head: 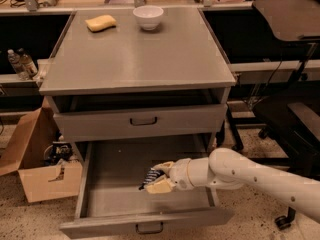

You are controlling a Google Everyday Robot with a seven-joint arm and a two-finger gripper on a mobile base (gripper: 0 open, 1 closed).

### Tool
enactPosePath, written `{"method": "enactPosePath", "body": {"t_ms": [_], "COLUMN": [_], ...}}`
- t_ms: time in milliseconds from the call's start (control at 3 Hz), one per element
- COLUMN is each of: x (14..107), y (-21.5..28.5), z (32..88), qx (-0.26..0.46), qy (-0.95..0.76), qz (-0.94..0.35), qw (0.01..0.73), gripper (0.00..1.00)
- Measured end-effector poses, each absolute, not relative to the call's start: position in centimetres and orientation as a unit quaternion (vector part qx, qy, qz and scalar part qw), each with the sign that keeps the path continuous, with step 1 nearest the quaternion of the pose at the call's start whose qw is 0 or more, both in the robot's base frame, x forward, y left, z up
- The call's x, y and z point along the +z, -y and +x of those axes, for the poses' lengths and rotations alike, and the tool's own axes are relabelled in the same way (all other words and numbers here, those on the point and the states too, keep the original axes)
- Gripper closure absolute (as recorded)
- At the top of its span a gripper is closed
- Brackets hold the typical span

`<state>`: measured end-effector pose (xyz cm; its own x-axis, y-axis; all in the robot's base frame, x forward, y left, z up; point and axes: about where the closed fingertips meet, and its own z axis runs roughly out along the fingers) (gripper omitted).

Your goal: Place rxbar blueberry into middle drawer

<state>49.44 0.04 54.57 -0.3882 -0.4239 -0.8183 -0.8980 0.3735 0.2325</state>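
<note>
The middle drawer (100, 221) is pulled wide open at the bottom of the grey cabinet, its inside bare and grey. My gripper (157, 177) reaches in from the right and hangs low over the middle of the drawer's floor. It is shut on the rxbar blueberry (150, 177), a small dark bar with pale lettering that shows between the cream fingers. The bar is held a little above the drawer floor.
The upper handled drawer (142, 120) is closed above. On the cabinet top stand a yellow sponge (100, 22) and a white bowl (148, 17). A cardboard box (37, 164) sits on the floor at left, two bottles (20, 63) behind it. A black chair (290, 44) stands at right.
</note>
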Motion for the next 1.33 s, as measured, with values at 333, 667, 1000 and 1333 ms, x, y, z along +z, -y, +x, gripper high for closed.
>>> {"method": "enactPosePath", "body": {"t_ms": [333, 667, 1000, 1333], "x": [48.14, 47.47, 47.47, 47.47], "y": [0.1, 0.15, 0.14, 0.14], "z": [51.29, 51.45, 51.45, 51.45], "qx": [0.328, 0.324, 0.324, 0.324], "qy": [-0.785, -0.788, -0.788, -0.788], "qz": [-0.419, -0.419, -0.419, -0.419], "qw": [0.317, 0.315, 0.315, 0.315], "gripper": [1.0, 0.82, 0.51, 0.26]}}
